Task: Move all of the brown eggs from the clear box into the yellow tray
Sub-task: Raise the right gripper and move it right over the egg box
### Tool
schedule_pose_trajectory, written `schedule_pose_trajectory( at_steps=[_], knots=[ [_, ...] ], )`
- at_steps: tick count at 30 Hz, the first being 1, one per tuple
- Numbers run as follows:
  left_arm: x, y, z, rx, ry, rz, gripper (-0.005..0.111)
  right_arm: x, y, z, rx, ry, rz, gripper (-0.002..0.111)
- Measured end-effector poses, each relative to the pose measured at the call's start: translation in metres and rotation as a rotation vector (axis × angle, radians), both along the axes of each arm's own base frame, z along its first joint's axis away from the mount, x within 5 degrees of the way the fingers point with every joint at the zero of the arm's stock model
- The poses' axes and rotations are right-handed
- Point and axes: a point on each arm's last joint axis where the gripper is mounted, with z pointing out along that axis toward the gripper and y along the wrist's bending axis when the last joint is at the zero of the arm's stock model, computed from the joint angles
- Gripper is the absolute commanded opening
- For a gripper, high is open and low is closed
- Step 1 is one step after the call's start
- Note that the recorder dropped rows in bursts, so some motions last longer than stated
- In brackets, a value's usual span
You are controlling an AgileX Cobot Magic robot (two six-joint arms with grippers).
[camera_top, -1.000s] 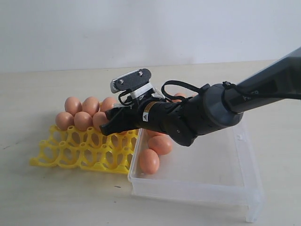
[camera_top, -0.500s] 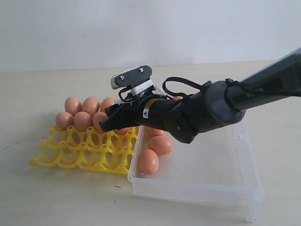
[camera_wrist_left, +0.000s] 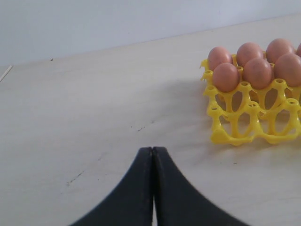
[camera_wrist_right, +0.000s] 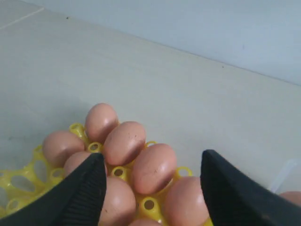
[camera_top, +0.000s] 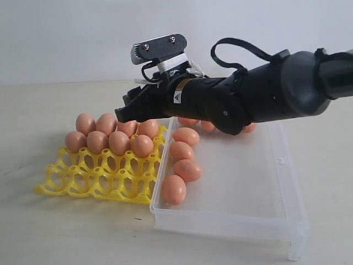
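Right gripper (camera_wrist_right: 153,155) gapes wide, apparently empty, over brown eggs (camera_wrist_right: 124,141)

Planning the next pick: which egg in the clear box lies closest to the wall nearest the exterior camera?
The frontmost egg in the row along the clear box's wall beside the yellow tray; the other boxed eggs lie farther back.

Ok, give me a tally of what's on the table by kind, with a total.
Brown eggs: at least 15 (8 in the tray, 7 showing in the box, three of those partly hidden under the arm)
Yellow tray: 1
Clear box: 1
Total: at least 17
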Motion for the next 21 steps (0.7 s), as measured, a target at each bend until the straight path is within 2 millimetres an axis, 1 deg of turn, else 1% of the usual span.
schedule_pose_trajectory(
  at_steps=[2, 4, 5, 6, 7, 8, 9, 10, 11, 13, 15, 17, 19, 20, 21],
  knots=[
    [0.0, 0.0, 0.0, 0.0, 0.0, 0.0, 0.0, -0.003, -0.003, 0.006, -0.024, 0.024, -0.003, 0.052],
    [0.0, 0.0, 0.0, 0.0, 0.0, 0.0, 0.0, -0.013, -0.012, 0.023, -0.039, 0.036, -0.007, 0.051],
    [0.0, 0.0, 0.0, 0.0, 0.0, 0.0, 0.0, -0.017, -0.015, 0.027, -0.039, 0.028, -0.004, 0.051],
    [0.0, 0.0, 0.0, 0.0, 0.0, 0.0, 0.0, -0.026, -0.022, 0.036, -0.034, 0.005, 0.002, 0.051],
    [0.0, 0.0, 0.0, 0.0, 0.0, 0.0, 0.0, -0.031, -0.027, 0.04, -0.032, -0.005, 0.005, 0.051],
    [0.0, 0.0, 0.0, 0.0, 0.0, 0.0, 0.0, -0.04, -0.034, 0.046, -0.027, -0.018, 0.007, 0.051],
    [0.0, 0.0, 0.0, 0.0, 0.0, 0.0, 0.0, -0.046, -0.038, 0.05, -0.02, -0.029, 0.009, 0.049],
    [0.0, 0.0, 0.0, 0.0, 0.0, 0.0, 0.0, -0.055, -0.046, 0.056, 0.005, -0.046, 0.005, 0.045],
    [0.0, 0.0, 0.0, 0.0, 0.0, 0.0, 0.0, -0.06, -0.052, 0.061, 0.03, -0.071, 0.001, 0.039],
    [0.0, 0.0, 0.0, 0.0, 0.0, 0.0, 0.0, -0.066, -0.066, 0.065, 0.069, -0.095, -0.032, 0.025],
    [0.0, 0.0, 0.0, 0.0, 0.0, 0.0, 0.0, -0.066, -0.082, 0.058, 0.087, -0.074, -0.09, 0.012],
    [0.0, 0.0, 0.0, 0.0, 0.0, 0.0, 0.0, -0.063, -0.093, 0.046, 0.071, -0.023, -0.14, 0.003],
    [0.0, 0.0, 0.0, 0.0, 0.0, 0.0, 0.0, -0.055, -0.102, 0.029, 0.021, 0.051, -0.183, 0.002],
    [0.0, 0.0, 0.0, 0.0, 0.0, 0.0, 0.0, -0.051, -0.105, 0.02, -0.004, 0.091, -0.2, 0.004],
    [0.0, 0.0, 0.0, 0.0, 0.0, 0.0, 0.0, -0.046, -0.108, 0.008, -0.039, 0.145, -0.217, 0.008]
  ],
)
